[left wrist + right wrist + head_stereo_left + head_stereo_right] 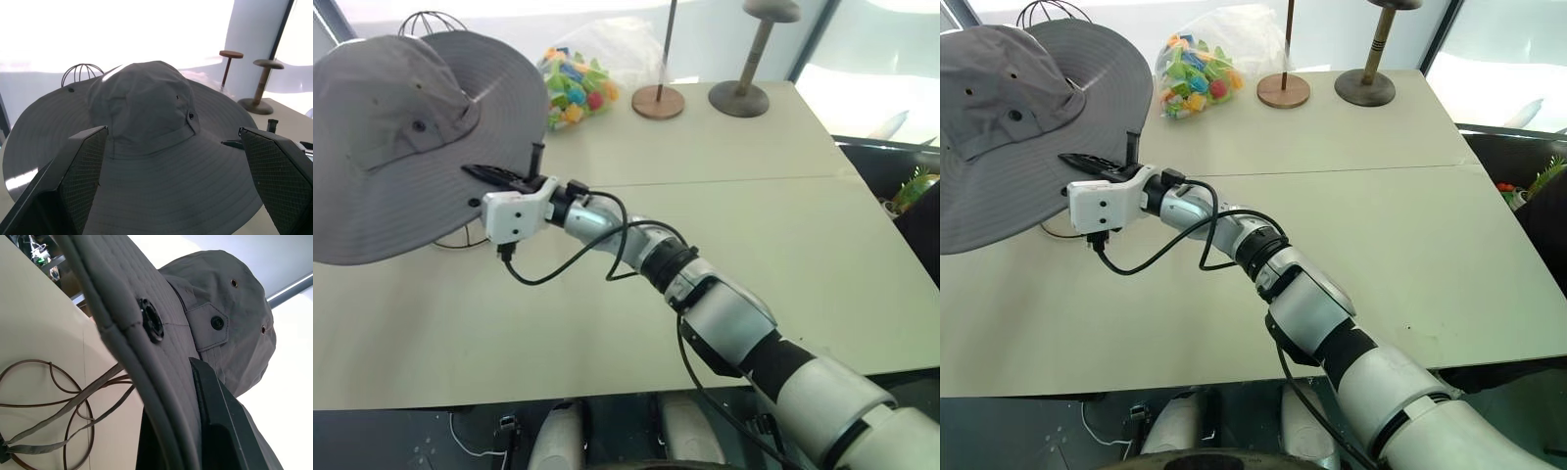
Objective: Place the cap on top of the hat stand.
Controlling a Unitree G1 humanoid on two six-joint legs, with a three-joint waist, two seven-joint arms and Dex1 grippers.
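We saw the right gripper [499, 176] pinched shut on the cap [401, 137] brim edge – left gripper [171, 181] jaws wide open, empty – w/ bare table [754, 255] rightward.

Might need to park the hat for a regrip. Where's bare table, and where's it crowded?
Bare: the table on the right arm's outer side, out to the right edge. Crowded: the far edge, with the toy bag and two wooden stands, and the wire stand's base under the cap.
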